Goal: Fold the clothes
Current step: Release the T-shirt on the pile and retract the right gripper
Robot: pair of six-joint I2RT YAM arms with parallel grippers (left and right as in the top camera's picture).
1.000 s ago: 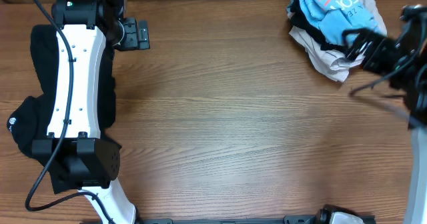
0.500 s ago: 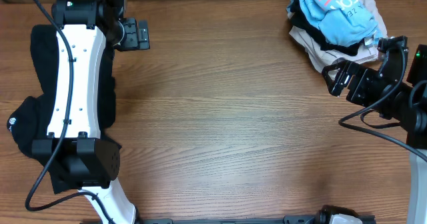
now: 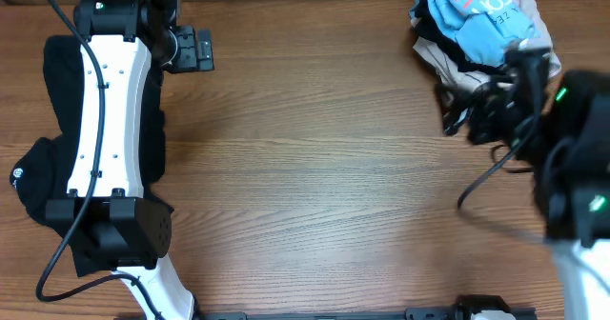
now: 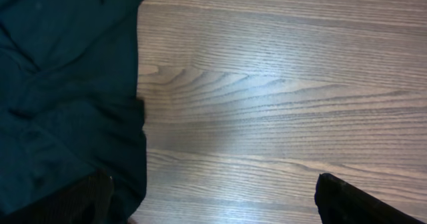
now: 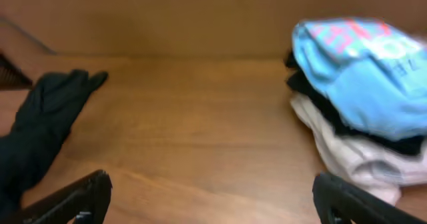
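Right pincer (image 3: 469,118) repositioned, clothes pile (image 3: 481,25) just beside

Light blue folded fabric garment (image 3: 472,20), top of the clothes pile — large pink block letters and a shorter line of white letters, both broken by folds and not legible. Black fabric garment (image 3: 33,196), left table edge — small white round mark, unreadable.

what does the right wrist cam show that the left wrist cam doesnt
Only the right wrist view shows the pile of clothes, a blue shirt on top, and the brown back wall. Only the left wrist view shows the folds of the black garment up close. Both show that black garment, the wooden table and their own jaws spread wide.
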